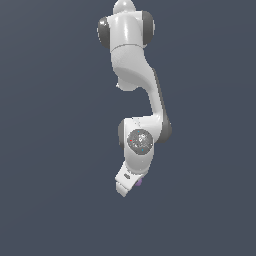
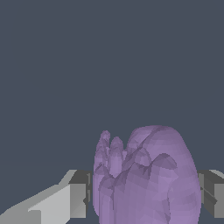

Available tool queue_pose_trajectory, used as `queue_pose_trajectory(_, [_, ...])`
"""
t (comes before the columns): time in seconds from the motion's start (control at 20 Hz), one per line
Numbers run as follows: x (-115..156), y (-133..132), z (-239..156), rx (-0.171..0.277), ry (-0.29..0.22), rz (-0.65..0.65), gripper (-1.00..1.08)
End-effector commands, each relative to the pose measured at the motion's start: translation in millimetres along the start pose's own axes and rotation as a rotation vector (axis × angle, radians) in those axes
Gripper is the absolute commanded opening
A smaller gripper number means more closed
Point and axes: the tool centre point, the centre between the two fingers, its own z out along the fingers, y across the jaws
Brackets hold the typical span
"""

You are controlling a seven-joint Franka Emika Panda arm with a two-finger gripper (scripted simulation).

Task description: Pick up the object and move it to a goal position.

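Note:
The purple lumpy object (image 2: 148,179) fills the space between my gripper's (image 2: 146,199) two fingers in the wrist view. The grey pads (image 2: 78,199) stand against both of its sides, so the gripper looks shut on it. In the exterior view the white gripper (image 1: 126,184) hangs tilted below the arm's wrist. Only a small purple bit of the object (image 1: 138,182) shows at the gripper's side toward the exterior view's right; the rest is hidden behind the hand.
The white arm (image 1: 132,75) reaches down from the top of the exterior view. Around it there is only a plain dark grey-blue background, with no visible surface, edge or marker.

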Motion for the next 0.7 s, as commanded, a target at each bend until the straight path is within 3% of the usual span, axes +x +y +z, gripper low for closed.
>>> queue_pose_trajectory(0.0, [0.1,0.2,-0.2,0.000,0.000,0.000,-1.00])
queue_pose_trajectory(0.65, [0.8,-3.7,-8.2,0.000,0.000,0.000,-1.00])
